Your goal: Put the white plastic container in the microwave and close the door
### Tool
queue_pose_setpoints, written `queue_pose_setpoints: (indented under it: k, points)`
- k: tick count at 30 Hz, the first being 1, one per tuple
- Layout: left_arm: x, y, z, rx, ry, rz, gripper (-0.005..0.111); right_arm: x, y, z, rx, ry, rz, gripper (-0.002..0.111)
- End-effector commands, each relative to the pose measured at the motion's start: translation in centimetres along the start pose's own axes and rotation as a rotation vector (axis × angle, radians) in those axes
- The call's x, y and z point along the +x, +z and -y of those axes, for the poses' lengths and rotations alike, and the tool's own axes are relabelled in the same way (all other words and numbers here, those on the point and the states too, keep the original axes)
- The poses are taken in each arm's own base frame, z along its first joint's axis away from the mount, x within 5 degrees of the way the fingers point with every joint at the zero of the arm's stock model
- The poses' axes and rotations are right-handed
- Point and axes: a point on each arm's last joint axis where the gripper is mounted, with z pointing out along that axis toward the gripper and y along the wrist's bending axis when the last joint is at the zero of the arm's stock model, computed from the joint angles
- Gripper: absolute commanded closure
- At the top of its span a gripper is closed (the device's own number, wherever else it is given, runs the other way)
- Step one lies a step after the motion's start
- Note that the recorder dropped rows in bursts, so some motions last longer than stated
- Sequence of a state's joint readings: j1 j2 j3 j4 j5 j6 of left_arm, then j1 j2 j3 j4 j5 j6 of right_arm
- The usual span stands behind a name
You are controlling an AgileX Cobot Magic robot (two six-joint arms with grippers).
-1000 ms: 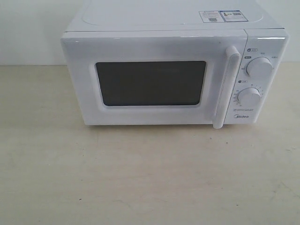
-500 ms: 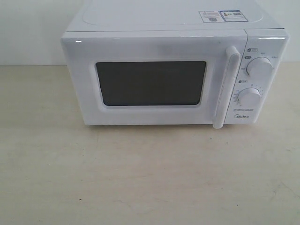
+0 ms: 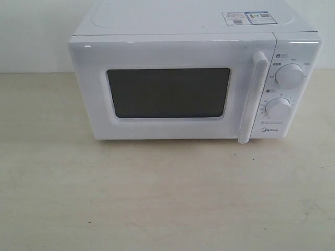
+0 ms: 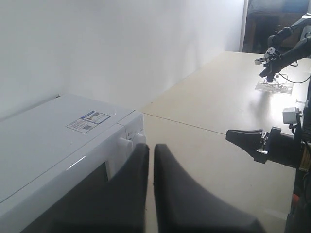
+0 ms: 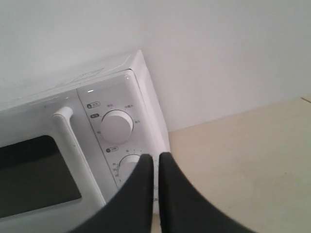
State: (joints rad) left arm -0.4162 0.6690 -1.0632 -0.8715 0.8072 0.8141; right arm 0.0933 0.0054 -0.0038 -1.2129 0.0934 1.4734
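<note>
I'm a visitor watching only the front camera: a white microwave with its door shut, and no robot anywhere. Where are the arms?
Observer: The left gripper is in front of the microwave, high enough that its camera sees the stickered top. Its fingers are together and hold nothing.
Operator: And the other one?
Observer: The right gripper faces the control panel, lined up with the lower knob. It is also closed and empty.
Operator: Does either wrist camera see a white container?
Observer: No. Far across the table the left wrist camera shows a small clear object under another dark arm.
</note>
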Motion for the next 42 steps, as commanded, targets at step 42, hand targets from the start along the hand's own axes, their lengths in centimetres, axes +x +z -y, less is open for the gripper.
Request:
queue_pose_setpoints:
  k: [42]
  points:
    - [0.1, -0.1, 0.1, 0.003, -0.006, 0.0, 0.102, -1.9, -0.4, -1.0, -0.053, -0.091, 0.003, 0.108]
